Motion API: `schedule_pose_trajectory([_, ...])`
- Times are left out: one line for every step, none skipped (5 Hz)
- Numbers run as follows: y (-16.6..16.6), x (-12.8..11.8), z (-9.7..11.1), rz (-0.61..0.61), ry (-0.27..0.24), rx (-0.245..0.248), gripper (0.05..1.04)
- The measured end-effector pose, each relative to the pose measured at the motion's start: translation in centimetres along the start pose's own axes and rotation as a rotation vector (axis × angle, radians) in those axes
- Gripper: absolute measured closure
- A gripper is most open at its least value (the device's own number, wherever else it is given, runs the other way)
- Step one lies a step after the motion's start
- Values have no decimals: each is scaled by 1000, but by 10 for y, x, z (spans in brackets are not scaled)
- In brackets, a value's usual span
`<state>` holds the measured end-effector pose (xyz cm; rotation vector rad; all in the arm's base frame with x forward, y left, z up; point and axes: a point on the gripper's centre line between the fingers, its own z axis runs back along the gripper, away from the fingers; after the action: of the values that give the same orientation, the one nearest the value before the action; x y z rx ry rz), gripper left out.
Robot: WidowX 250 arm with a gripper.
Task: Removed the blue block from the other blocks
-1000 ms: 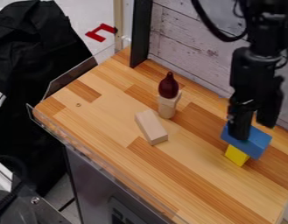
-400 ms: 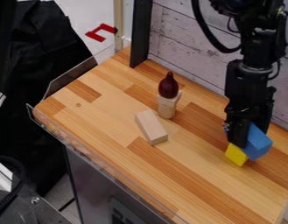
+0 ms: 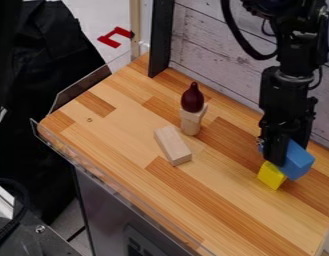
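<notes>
Gripper [image 3: 287, 151] pinched shut on blue block [image 3: 299, 162], tipped up by top of yellow block [image 3: 270, 176]; can't tell if 2 blocks touch. Squeeze snug, lift straight up so yellow won't tumble, then set blue softly on tabletop [image 3: 227, 200].

Smooth wood tabletop [image 3: 126, 131], glossy dark-red piece [image 3: 193, 99]

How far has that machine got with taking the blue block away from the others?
Gripping looks done: the gripper has the blue block between its fingers. The separating seems not to have begun, as the blue block sits right by the yellow block in this view. Left to do: bring it clear and, presumably, set it down apart.
</notes>
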<state>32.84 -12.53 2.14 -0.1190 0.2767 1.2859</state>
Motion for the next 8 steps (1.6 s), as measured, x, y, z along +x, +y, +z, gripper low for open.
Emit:
schedule_pose_trajectory([8,1,11,-21,-27,-5,504])
schedule_pose_trajectory([29,-1,50,-64,-81,-75,504])
schedule_pose_trajectory([50,13,66,-78,-67,-109,504])
schedule_pose_trajectory([67,31,65,-76,-25,-121,504])
schedule_pose_trajectory([80,49,66,-85,-35,-71,504])
schedule_pose_trajectory([88,61,70,-147,-49,15,504])
schedule_pose_trajectory([93,71,64,-171,-27,68,504])
schedule_pose_trajectory([93,79,57,-185,-4,89,504])
